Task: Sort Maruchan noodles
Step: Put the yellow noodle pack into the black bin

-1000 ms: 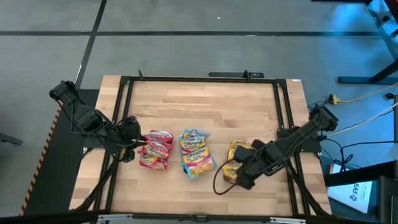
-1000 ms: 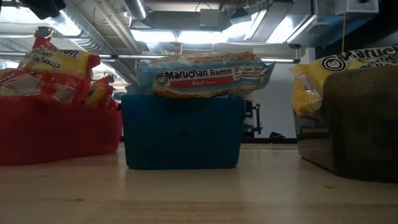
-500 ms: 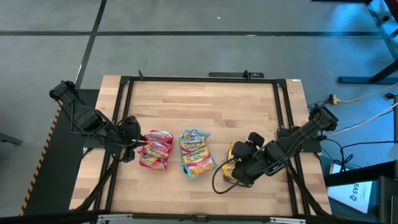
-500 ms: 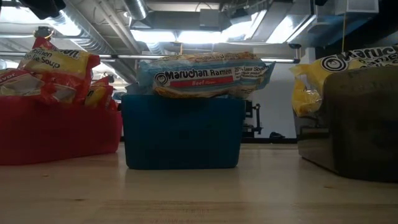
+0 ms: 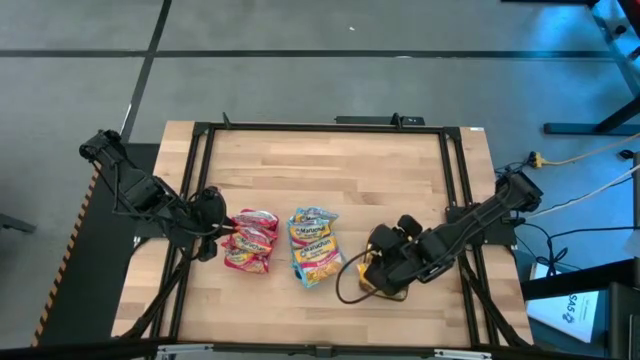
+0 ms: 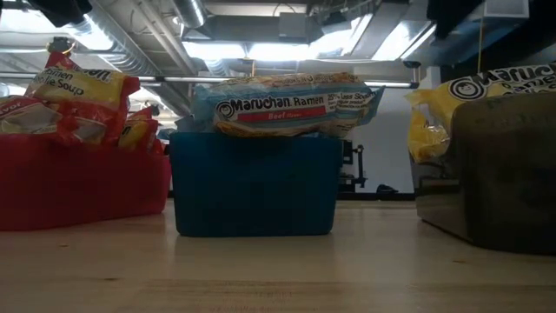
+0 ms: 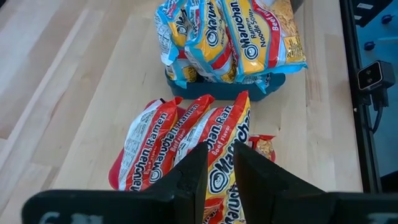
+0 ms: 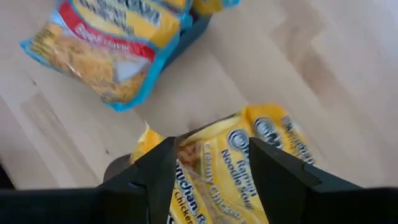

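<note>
Nearest the front edge of the wooden table [image 5: 400, 180], the right gripper [image 8: 210, 163] hangs with fingers spread either side of a yellow Maruchan packet [image 8: 249, 162] lying on the dark grey tray [image 6: 504, 169]; I cannot tell if they pinch it; further in, blue-edged packets [image 7: 230, 34] fill the teal tray [image 6: 252, 183]; red packets [image 7: 180, 146] heap on the red tray [image 6: 82, 191], where the left gripper [image 7: 216, 163] sits, fingers narrowly parted over them
</note>
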{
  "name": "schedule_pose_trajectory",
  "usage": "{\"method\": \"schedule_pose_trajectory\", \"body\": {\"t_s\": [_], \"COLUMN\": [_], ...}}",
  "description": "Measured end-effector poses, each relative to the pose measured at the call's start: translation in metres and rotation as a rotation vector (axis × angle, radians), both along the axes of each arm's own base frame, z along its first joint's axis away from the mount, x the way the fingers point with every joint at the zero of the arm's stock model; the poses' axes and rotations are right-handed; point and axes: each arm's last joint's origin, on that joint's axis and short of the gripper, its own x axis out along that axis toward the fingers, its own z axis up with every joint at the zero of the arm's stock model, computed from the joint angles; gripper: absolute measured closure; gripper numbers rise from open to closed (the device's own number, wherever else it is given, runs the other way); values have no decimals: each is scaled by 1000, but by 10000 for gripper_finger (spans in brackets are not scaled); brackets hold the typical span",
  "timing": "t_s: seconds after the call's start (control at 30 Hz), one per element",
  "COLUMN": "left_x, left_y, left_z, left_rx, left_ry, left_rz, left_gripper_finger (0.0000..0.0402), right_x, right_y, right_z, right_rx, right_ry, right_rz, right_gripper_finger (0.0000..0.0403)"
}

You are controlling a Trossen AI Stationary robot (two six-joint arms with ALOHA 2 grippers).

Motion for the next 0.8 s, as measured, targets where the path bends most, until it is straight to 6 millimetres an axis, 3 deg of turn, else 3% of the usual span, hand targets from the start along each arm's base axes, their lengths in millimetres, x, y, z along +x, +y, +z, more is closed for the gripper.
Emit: {"method": "schedule_pose_trajectory", "body": {"t_s": [0.13,0.37,0.6,0.8], "left_x": [0,0,0,0], "left_y": [0,0,0,0], "left_z": [0,0,0,0], "left_rx": [-1,1,3,3], "left_ry": [-6,-6,-5,-5], "left_rz": [2,2,2,2], "left_gripper_finger": [331,331,331,331], "right_x": [0,1,0,-7], "right_y": [-2,-7,-5,-4], "right_z": [-13,-14,-16,-36], "right_rx": [-7,1,75,148], "right_ry": [16,29,74,185], "right_rz": [-32,-49,-60,-75], "right_gripper_finger": [205,208,267,312]}}
